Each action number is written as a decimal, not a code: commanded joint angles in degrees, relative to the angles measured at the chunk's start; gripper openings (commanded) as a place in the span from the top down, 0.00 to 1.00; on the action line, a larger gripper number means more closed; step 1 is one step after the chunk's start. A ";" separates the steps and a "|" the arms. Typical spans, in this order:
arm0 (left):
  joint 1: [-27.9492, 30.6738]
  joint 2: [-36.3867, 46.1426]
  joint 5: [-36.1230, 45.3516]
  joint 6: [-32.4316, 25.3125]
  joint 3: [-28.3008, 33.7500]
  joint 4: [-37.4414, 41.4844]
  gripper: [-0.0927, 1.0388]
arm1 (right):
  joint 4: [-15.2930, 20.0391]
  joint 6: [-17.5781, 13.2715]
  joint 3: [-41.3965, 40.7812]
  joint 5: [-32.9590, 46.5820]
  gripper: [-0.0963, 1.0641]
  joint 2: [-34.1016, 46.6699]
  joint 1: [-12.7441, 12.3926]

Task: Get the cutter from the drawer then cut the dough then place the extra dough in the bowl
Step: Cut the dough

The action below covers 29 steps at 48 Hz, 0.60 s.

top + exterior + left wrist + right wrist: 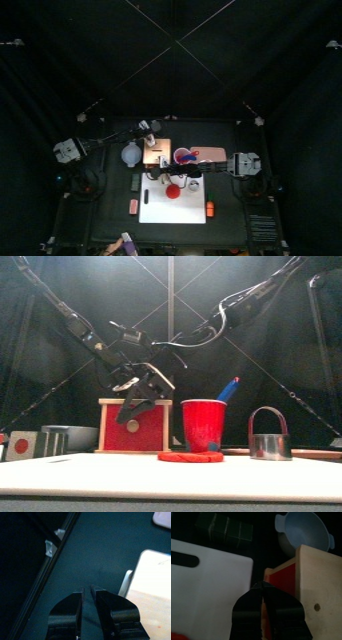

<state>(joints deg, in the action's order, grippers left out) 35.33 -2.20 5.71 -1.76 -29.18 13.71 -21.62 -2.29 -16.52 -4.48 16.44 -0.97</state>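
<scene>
Right gripper (262, 587), jaws pinched narrow at the red drawer front (283, 579) of the wooden box (318, 572), may skid the box into the nearby red cup (203, 424) by pushing crooked.

Dough (191, 457) lies before the cup (203, 424); box (154, 432) left, cutter (270, 446) right.

Left gripper (87, 589): two black jaws, blocky at base, tapering to thin tips. Right gripper (262, 584): same black wedge jaws, slight sheen. Above each claw, slim black jointed left arm (74, 326) and right arm (254, 296), with a thin cable alongside.
</scene>
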 commanded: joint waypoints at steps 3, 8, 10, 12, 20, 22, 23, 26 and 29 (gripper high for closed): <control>0.09 4.75 -2.20 0.00 -0.44 -0.26 0.36 | 5.80 -0.09 -5.54 -3.34 0.80 -11.43 2.29; -0.18 7.12 -4.22 0.35 -1.85 -0.70 0.36 | 8.00 -0.26 -9.58 -6.94 0.80 -16.35 2.55; -1.49 8.44 -5.71 0.35 -2.81 -1.67 0.36 | 9.23 -0.35 -11.43 -8.53 0.80 -18.72 2.55; -2.99 9.40 -7.29 0.18 -3.87 -2.64 0.36 | 10.37 -0.35 -12.83 -9.93 0.80 -20.65 2.55; -8.79 13.62 -15.56 0.18 -9.40 -4.92 0.36 | 14.68 -0.35 -17.84 -18.90 0.78 -27.51 2.37; -10.28 14.50 -17.58 0.26 -10.72 -5.45 0.36 | 15.73 -0.35 -18.63 -21.80 0.76 -29.00 2.29; -11.34 15.12 -19.07 0.26 -11.69 -5.98 0.36 | 16.00 -0.26 -19.07 -23.12 0.74 -29.79 2.29; -13.45 16.35 -21.97 0.09 -13.71 -7.29 0.36 | 16.17 -0.18 -19.78 -24.70 0.70 -30.76 2.46; -16.00 17.40 -25.49 0.00 -15.91 -8.44 0.36 | 16.35 -0.18 -20.57 -26.37 0.62 -31.64 2.72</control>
<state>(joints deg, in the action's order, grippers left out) 22.24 13.18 -15.47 -1.58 -43.68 6.50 -5.63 -2.55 -37.00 -28.92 -12.57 1.49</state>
